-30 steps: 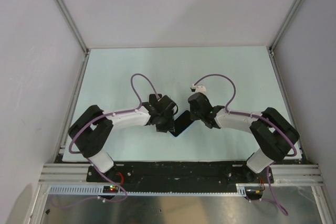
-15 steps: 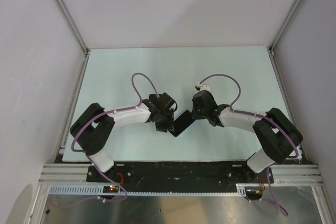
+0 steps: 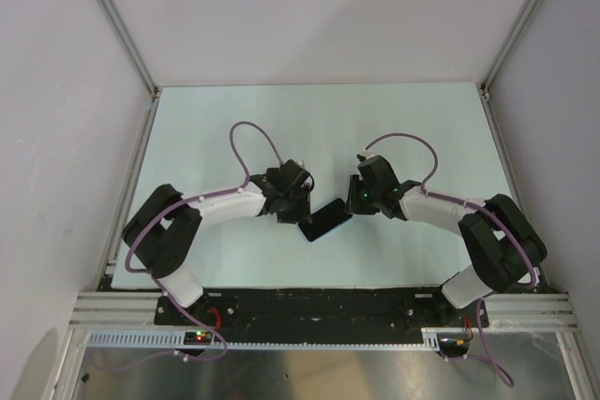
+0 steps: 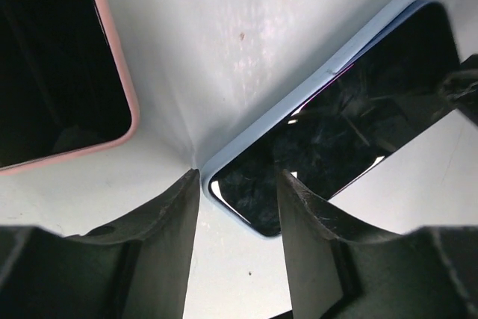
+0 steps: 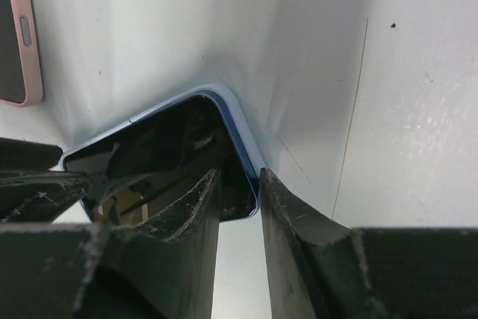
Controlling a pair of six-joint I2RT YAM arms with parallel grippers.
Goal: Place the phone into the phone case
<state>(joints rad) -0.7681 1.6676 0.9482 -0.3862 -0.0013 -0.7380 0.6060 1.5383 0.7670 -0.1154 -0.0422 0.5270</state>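
Observation:
The phone (image 3: 328, 219), dark screen up, sits inside the light blue phone case (image 4: 317, 84) and lies slantwise on the table between both arms. My left gripper (image 3: 302, 217) is at its near-left end. In the left wrist view that end lies between the fingers of my left gripper (image 4: 239, 173); one fingertip (image 4: 190, 184) touches the case's edge and the other overlaps the screen. My right gripper (image 3: 356, 203) is at the far-right corner. There the jaws of my right gripper (image 5: 239, 173) stand a little apart astride the case rim (image 5: 240, 134), one finger over the screen (image 5: 164, 155).
A second phone in a pink case (image 4: 52, 57) lies close by on the pale table (image 3: 431, 128); its edge (image 5: 15, 35) also shows in the right wrist view. Metal frame rails (image 3: 131, 185) border the table at the left and right.
The phone has turned slightly on the table. The right gripper shifted slightly rightward with it. The right jaws have parted from their tight pinch on the case rim.

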